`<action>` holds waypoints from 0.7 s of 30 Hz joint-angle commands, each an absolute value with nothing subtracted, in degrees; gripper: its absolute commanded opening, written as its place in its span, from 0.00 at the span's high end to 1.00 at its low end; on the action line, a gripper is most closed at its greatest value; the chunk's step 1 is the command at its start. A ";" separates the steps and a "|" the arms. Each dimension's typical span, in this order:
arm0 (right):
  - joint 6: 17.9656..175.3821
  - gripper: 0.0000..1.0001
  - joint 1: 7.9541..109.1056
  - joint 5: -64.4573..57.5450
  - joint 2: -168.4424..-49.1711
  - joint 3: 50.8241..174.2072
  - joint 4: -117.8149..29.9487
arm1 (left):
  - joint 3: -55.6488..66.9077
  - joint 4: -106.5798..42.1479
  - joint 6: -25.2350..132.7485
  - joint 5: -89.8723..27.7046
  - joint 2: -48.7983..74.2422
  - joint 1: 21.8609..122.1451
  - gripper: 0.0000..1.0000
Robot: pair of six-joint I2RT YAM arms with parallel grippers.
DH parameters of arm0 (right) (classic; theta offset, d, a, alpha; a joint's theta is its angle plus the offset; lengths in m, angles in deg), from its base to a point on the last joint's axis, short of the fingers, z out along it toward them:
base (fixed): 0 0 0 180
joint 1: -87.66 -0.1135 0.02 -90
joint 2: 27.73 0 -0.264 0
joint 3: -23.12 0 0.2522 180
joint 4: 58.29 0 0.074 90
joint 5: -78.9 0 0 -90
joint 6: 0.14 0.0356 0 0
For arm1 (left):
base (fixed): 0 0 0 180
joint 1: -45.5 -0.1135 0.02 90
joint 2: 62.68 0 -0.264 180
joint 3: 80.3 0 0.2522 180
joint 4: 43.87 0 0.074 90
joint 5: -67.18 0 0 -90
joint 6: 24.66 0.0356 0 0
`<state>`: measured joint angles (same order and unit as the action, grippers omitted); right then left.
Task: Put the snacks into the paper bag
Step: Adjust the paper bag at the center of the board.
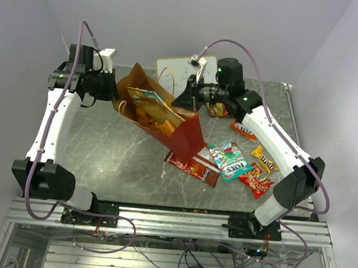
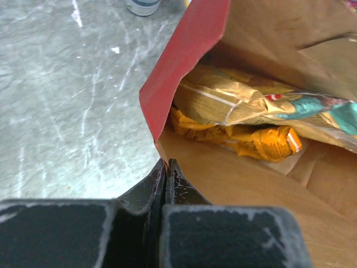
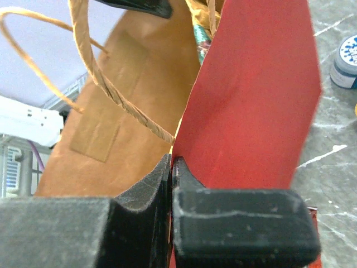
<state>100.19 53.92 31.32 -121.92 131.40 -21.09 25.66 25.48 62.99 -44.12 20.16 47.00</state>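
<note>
The paper bag (image 1: 188,138) leans open mid-table, red outside and brown inside. My left gripper (image 1: 114,97) is shut on its left rim; in the left wrist view the jaws (image 2: 165,163) pinch the paper edge (image 2: 159,120). My right gripper (image 1: 183,100) is shut on the opposite rim (image 3: 251,100), beside a twisted handle (image 3: 111,92). A gold packet (image 2: 240,100) and an orange packet (image 2: 262,142) lie inside the bag. On the table to the right lie a long red chip bag (image 1: 192,166), teal packets (image 1: 228,157), a yellow packet (image 1: 264,158) and a red packet (image 1: 256,181).
An orange packet (image 1: 243,131) lies near the right arm. A white board (image 1: 172,67) stands behind the bag. A small blue-and-white jar (image 3: 346,61) sits on the grey table (image 1: 102,152) near the bag's mouth. Walls close in the table on three sides.
</note>
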 commanded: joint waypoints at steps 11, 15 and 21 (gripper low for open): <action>109.52 0.86 46.13 24.20 -128.22 131.73 -29.52 | 34.01 33.48 74.94 -40.55 25.43 40.67 0.93; 108.96 0.71 45.39 24.59 -127.65 130.07 -30.03 | 36.73 33.83 75.97 -42.15 30.93 40.85 0.93; 105.08 0.51 45.38 19.86 -125.51 127.22 -27.83 | 48.45 37.51 77.86 -42.05 40.58 44.19 0.93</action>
<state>107.62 45.37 22.77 -128.04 129.48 -27.60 40.75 35.56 75.62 -41.02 36.80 41.49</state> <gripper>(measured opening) 0.461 0.075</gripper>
